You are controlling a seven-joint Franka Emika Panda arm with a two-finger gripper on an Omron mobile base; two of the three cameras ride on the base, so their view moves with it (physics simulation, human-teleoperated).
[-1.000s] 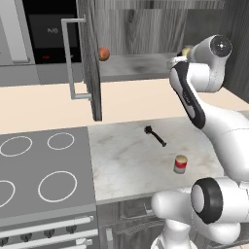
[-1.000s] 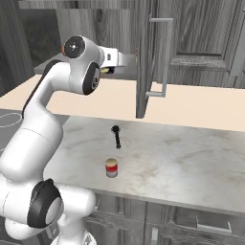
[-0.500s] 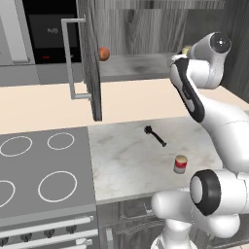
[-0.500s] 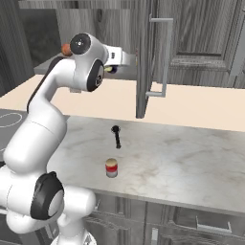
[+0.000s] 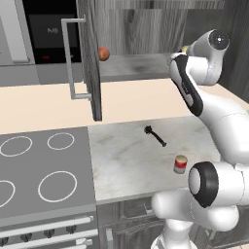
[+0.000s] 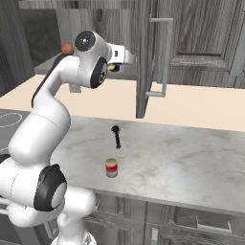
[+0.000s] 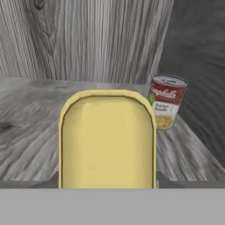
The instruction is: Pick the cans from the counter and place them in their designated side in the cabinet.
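Gripper point(image 6: 134, 58): seen at upper centre of the right base view, reached into the cabinet point(image 6: 191, 33) beside the open door; clenched on the yellow-topped can point(image 7: 107, 138), whose yellow top is seen large at lower centre of the hand view, close before the camera.

Red-and-white labelled can point(image 7: 167, 101): shown right of centre in the hand view, upright on the grey shelf point(image 7: 26, 132), behind and to the right of the held can, near the dark side wall.

Red can point(image 5: 181, 164): placed upright on the marbled counter point(image 5: 126, 160), lower right of the left base view, near the front edge.

Black utensil point(image 5: 155, 135): laid flat on the counter, centre right of the left base view, apart from the red can.

Orange ball point(image 5: 103, 53): seen in the upper centre-left of the left base view, on the shelf just beside the open door's edge.

Stovetop point(image 5: 41, 170): recorded at lower left of the left base view, adjoining the counter.
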